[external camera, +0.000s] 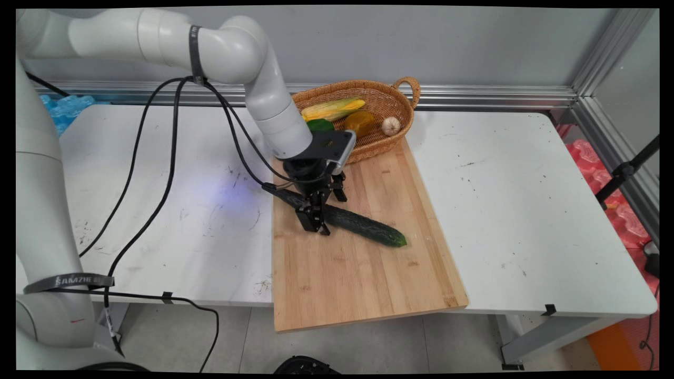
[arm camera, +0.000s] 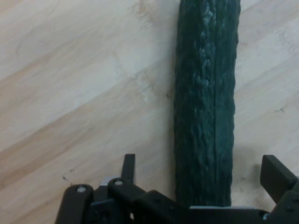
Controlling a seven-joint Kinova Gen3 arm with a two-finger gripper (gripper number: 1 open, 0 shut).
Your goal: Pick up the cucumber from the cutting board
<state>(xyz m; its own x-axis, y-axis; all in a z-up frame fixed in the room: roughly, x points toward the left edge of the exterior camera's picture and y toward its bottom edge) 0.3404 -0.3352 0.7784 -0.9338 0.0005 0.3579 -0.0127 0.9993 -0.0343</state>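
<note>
Pincer (external camera: 317, 223) down on the cutting board (external camera: 363, 273), fingers apart and straddling the cucumber (external camera: 363, 225) lying flat between them; looks firm, fairly light, bumpy-skinned and round enough to roll, best taken across its middle; basket (external camera: 389, 100) beyond.

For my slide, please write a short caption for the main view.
Black claw lowered over a dark green cucumber on a wooden cutting board, wicker basket of vegetables behind.
</note>
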